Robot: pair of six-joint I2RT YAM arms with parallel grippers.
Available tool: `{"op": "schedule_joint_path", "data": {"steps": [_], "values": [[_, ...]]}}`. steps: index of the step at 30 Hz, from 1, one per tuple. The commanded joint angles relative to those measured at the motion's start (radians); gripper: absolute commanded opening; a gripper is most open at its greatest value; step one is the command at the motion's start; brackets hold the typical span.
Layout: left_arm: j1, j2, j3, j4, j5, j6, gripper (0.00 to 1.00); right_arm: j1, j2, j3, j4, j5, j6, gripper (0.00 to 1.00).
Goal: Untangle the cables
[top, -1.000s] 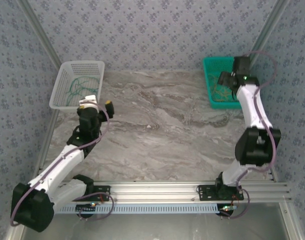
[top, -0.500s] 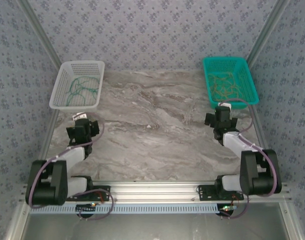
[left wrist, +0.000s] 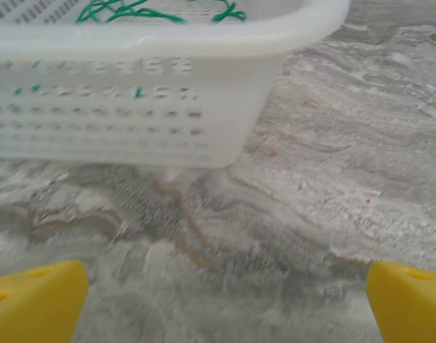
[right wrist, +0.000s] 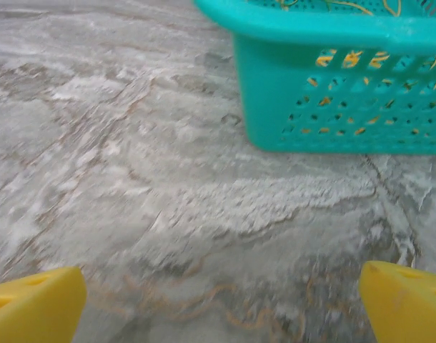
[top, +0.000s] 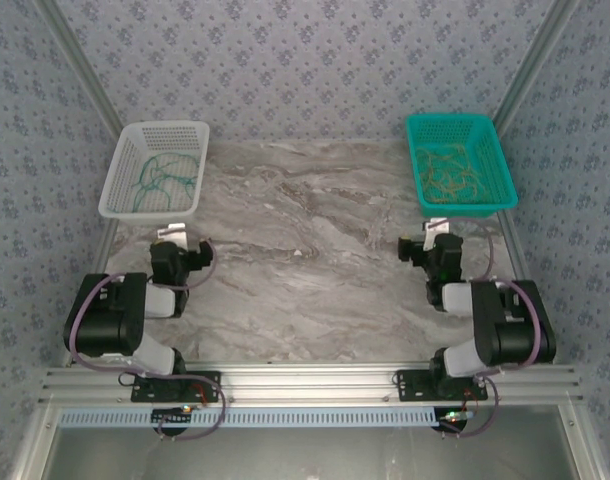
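Inside white basket and teal basket, cables curl, seemingly axis-less; left gripper, right gripper gape

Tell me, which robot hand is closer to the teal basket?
Right. The right gripper sits just short of the teal basket's near wall. The left gripper is across the table, by the white basket.

Overhead view looks down; wrist views closely face white basket, teal basket.
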Motion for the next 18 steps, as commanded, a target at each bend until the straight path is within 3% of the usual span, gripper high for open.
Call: {"op": "schedule_joint_path", "data": {"steps": [1,5,18], "values": [[0.019,0.011,0.112,-0.076,0.024,0.001,0.99,-0.045,0.031,0.076,-0.005,-0.036,0.027,1.00],[0.012,0.007,0.113,-0.088,-0.024,-0.008,0.99,-0.030,0.039,0.066,0.030,-0.003,0.022,1.00],[0.013,0.008,0.114,-0.088,-0.023,-0.008,0.99,-0.038,0.040,0.068,0.027,-0.021,0.025,1.00]]}}
